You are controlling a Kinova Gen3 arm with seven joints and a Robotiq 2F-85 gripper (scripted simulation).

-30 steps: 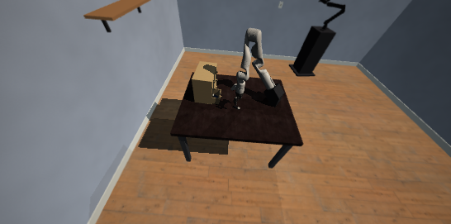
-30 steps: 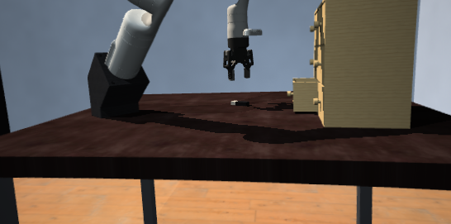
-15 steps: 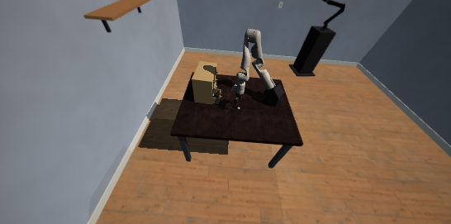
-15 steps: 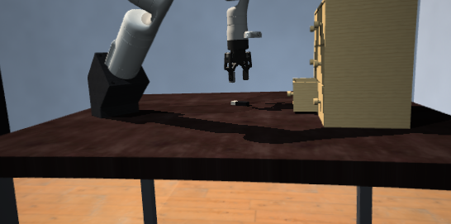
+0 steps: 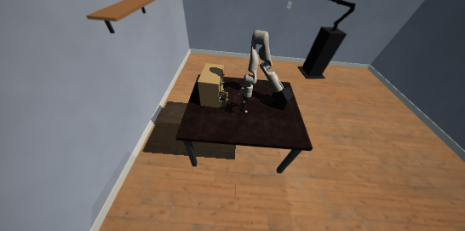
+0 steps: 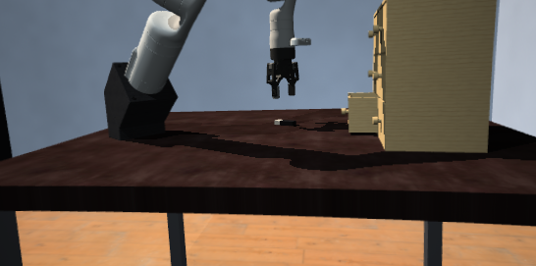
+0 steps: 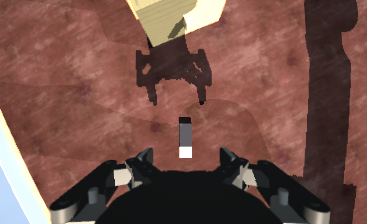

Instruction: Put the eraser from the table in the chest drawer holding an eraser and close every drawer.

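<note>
My claw [image 5: 243,106] [image 6: 284,95] [image 7: 186,155], spread wide and empty, could knock the slim eraser [image 5: 245,111] [image 6: 285,123] [image 7: 185,137] askew if I descend off-centre.

From high up and well back, the whole table [image 5: 244,128] [image 6: 265,170] [image 7: 244,65] is looked down on at a slant in the top view. In the exterior view, table and chest [image 5: 209,92] [image 6: 439,72] are faced side-on, nearly level, from nearer. The tabletop, shared by both, is seen closest from the hand [image 5: 244,106] [image 6: 284,92] [image 7: 186,155], downward.
</note>
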